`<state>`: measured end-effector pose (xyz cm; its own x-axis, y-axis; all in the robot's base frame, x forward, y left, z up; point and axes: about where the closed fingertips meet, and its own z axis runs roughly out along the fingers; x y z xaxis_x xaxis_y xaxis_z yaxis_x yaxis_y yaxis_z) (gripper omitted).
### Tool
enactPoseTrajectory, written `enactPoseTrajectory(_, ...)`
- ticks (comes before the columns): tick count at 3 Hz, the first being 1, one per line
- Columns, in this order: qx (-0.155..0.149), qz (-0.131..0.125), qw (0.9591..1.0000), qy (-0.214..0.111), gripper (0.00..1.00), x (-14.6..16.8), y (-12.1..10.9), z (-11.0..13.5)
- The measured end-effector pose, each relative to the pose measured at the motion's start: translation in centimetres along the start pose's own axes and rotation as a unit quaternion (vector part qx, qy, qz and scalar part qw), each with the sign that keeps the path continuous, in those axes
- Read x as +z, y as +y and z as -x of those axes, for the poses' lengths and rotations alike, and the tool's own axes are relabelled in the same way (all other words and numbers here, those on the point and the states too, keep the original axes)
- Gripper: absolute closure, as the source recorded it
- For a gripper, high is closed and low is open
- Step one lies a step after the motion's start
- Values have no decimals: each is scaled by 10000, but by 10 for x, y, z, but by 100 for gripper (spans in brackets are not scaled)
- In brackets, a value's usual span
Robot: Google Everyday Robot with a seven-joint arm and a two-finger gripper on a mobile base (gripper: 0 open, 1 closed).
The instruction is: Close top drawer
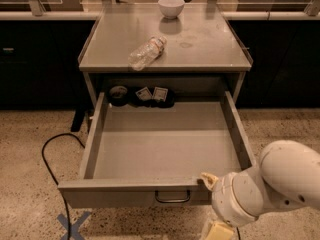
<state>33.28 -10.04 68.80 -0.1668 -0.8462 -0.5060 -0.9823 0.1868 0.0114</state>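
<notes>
Claw (211,194) hangs at the drawer (120,194) front's right end, its grip open; drawer wide open, push still undone.

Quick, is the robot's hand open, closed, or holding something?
Hand: by the open top drawer's front right corner, mostly hidden behind the arm; open and empty.

Warm, dimmish light here. The claw (218,230) sits at the bottom edge, just under the right front corner of the top drawer (165,149), its pale shell glowing. Far above it the tabletop (205,49) takes a soft sheen, the bowl (171,6) drops a shadow toward the claw, and the recess (195,86) up-left lies dark.
</notes>
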Motion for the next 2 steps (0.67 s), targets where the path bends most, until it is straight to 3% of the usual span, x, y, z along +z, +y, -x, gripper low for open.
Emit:
enactPoseTrajectory(1, -22, 182, 9998, -56, 0, 17, 15, -2)
enactPoseTrajectory(2, -23, 181, 9998, -56, 0, 17, 15, -2)
